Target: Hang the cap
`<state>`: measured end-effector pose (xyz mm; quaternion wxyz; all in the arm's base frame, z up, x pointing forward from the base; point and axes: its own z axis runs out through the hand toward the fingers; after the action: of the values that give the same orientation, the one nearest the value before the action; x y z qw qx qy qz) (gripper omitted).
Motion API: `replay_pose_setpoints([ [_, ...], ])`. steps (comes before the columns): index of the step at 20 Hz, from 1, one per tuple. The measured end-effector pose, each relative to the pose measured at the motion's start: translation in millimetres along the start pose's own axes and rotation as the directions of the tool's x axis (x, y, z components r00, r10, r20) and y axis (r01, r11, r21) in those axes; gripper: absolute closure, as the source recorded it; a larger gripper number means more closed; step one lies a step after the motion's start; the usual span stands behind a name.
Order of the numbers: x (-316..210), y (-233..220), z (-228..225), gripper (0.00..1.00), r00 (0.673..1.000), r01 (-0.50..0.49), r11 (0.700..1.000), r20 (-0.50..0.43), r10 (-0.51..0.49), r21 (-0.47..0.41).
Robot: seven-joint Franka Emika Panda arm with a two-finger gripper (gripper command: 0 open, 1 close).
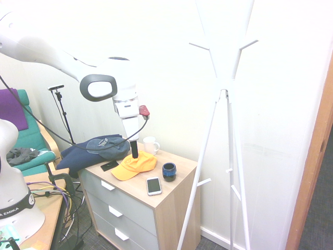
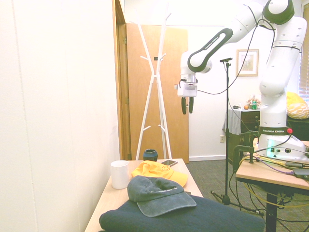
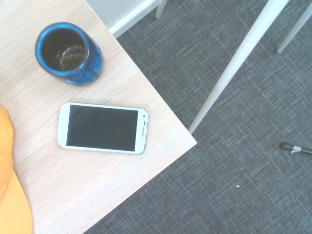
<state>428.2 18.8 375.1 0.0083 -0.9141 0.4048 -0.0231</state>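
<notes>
Hanging high above the worktop [image 2: 190, 180] with tool [image 2: 187, 105] fully open and empty; yellow cap [image 2: 157, 171] lying flat beside phone [image 3: 102, 127]. Could knock phone or blue cup [image 3: 69, 52] off when grabbing.

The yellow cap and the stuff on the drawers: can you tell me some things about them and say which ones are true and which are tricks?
1. The yellow cap hangs on the white coat stand. False: it lies on the wooden top of the drawer unit.
2. The gripper holds nothing and is up above the unit. True.
3. The phone lies screen up between the yellow cap and the unit's corner. True.
4. The little blue cup is tipped on its side. False: it stands upright, beside the phone.
5. The dark blue cap sits on a folded dark garment. True.
6. The white mug is on the floor. False: it stands on the unit.
</notes>
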Motion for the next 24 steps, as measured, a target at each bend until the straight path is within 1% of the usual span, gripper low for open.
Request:
replay_pose_setpoints([
  [4,-3,-2,2,0.0,1.0,0.007,1.0,0.002,-0.007,-0.007],
  [6,-12,-13,4,0.0,1.0,0.028,1.0,-0.003,-0.028,-0.015],
  [10,-60,-68,15,0.0,0.993,0.114,0.993,-0.033,-0.115,-0.04],
  [14,-113,-130,38,0.0,0.977,0.199,0.978,-0.068,-0.203,-0.06],
  [19,-160,-202,88,0.0,0.929,0.333,0.94,-0.149,-0.34,-0.067],
  [24,-201,-256,130,0.0,0.889,0.423,0.903,-0.161,-0.429,-0.072],
])
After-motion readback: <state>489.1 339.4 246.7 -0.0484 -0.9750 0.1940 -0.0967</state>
